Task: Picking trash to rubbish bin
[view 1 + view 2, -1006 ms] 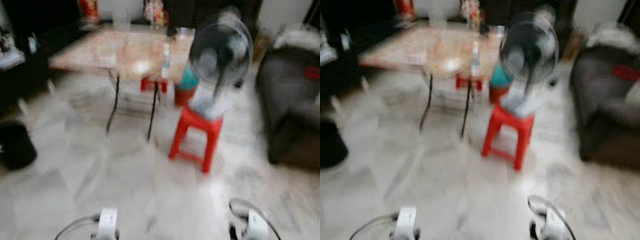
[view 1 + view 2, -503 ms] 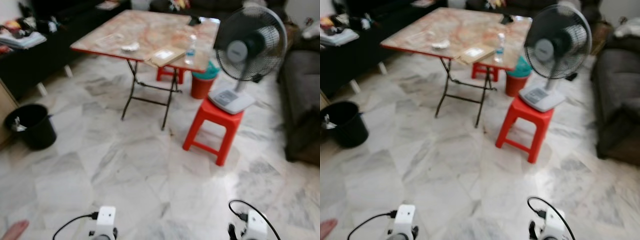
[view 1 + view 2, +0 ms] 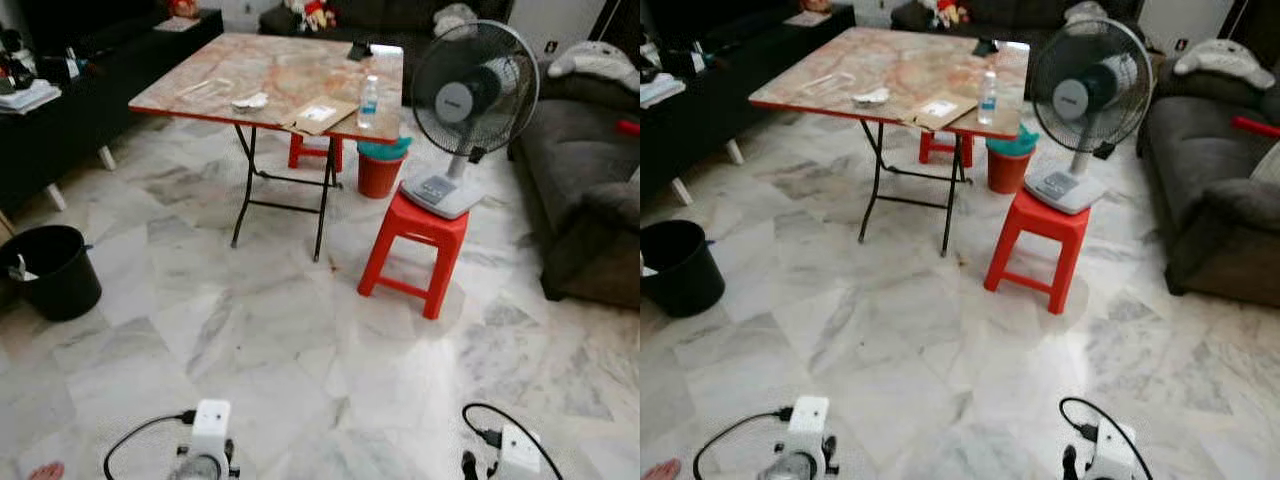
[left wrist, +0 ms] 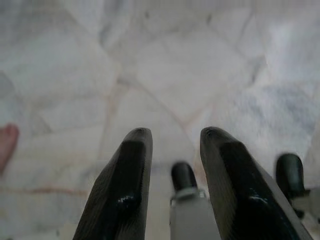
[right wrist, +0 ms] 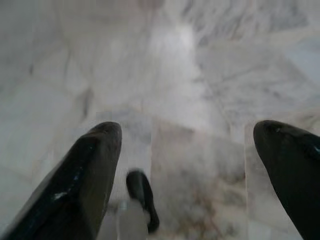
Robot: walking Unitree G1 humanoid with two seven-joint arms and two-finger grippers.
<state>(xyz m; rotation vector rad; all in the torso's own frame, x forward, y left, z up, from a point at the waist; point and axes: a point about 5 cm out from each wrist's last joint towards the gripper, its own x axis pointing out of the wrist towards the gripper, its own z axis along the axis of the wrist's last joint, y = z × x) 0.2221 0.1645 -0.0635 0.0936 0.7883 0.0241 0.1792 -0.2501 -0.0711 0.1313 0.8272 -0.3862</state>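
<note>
Down low, the left gripper (image 4: pixel 172 150) hangs with a narrow gap and holds nothing; the right gripper (image 5: pixel 185 150) hangs spread wide, likely resting while the robot walks. Crumpled trash (image 3: pixel 249 101) lies on the table (image 3: pixel 290 75) at 12 o'clock. The black bin (image 3: pixel 48 270) waits at 10 o'clock.

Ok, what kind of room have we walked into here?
Most likely a home living room: a grey sofa on the right, a folding table with clutter, a standing fan on a red stool, and marble floor tiles.
</note>
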